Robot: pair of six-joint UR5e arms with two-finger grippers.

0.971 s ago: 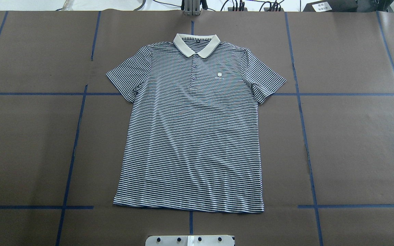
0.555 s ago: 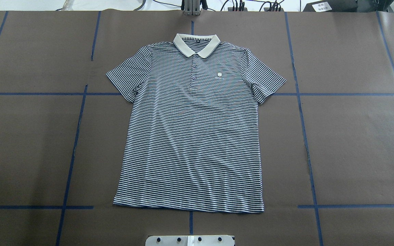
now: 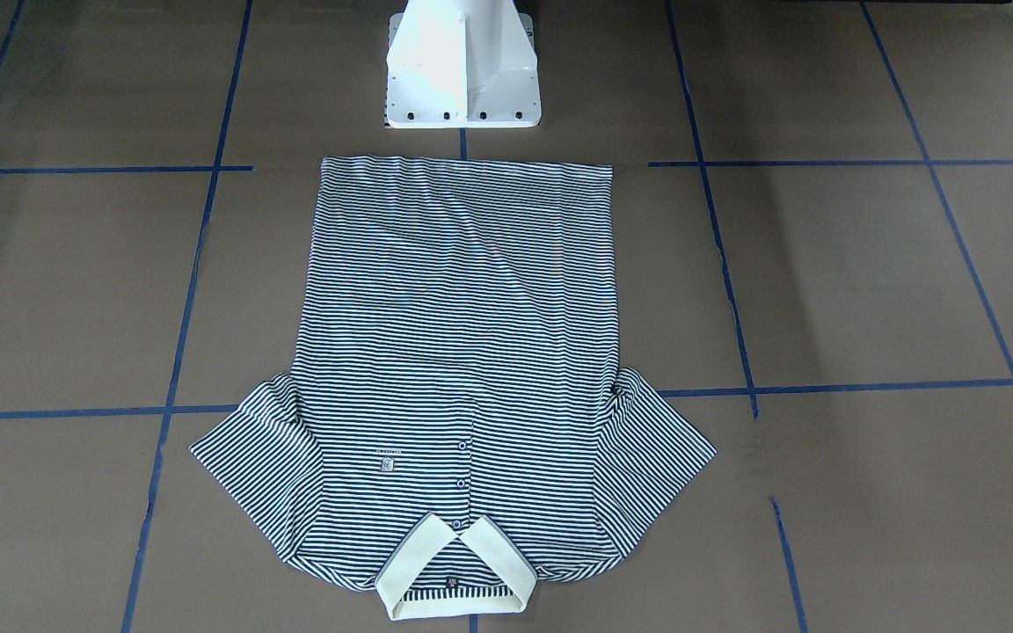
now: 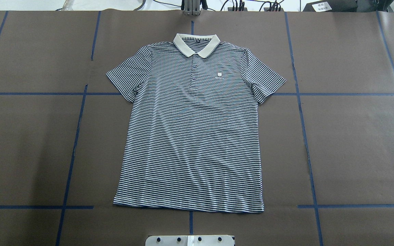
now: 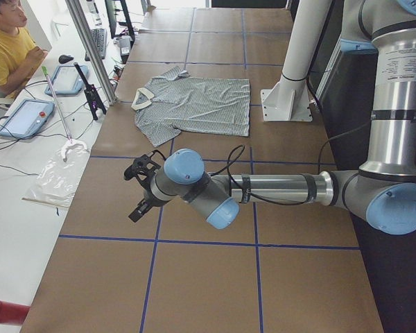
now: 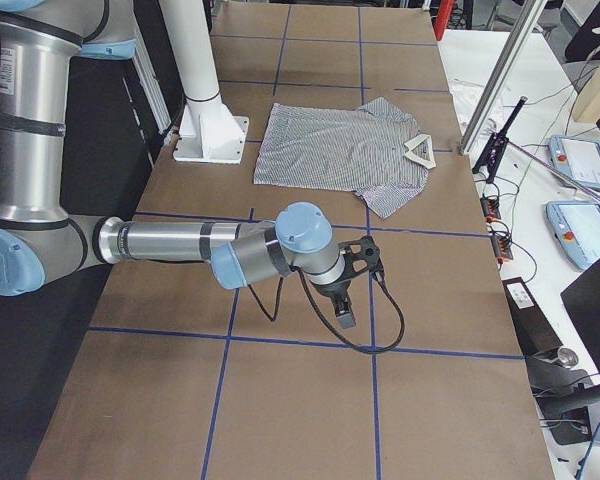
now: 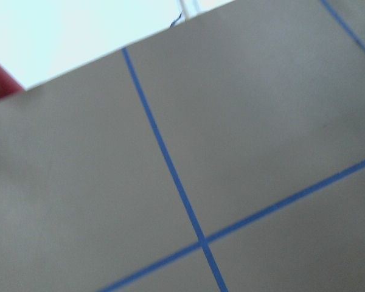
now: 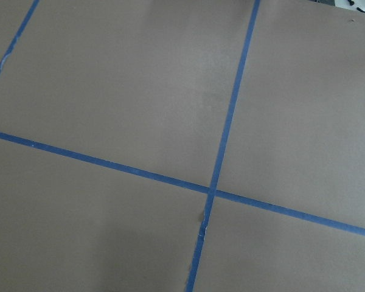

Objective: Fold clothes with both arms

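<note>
The polo shirt (image 4: 193, 130) lies flat and face up in the middle of the table (image 4: 354, 143). Its cream collar (image 4: 197, 44) is at the far edge from the robot and its hem (image 4: 188, 207) is just in front of the white pedestal (image 3: 462, 70). Both sleeves are spread out and no fold has been made.

The step in hand appears to be the approach. To do it well, each arm should probably come in from its own side and take the cloth at matching points, such as a shoulder and the hem corner below it. The two sides would then lift together and the stripes would stay straight. Thin knit like this likely sags and drags, so a low, even carry would suit it.

The left arm (image 5: 277, 189) reaches out level and high over bare table, well apart from the shirt, with the left gripper (image 5: 140, 191) angled down. The right arm (image 6: 180, 245) mirrors it at the other end, with the right gripper (image 6: 352, 285) also tilted down over the blue tape lines (image 8: 225, 121). Neither gripper holds anything. The side views do not show how far the fingers of either one are parted.
</note>
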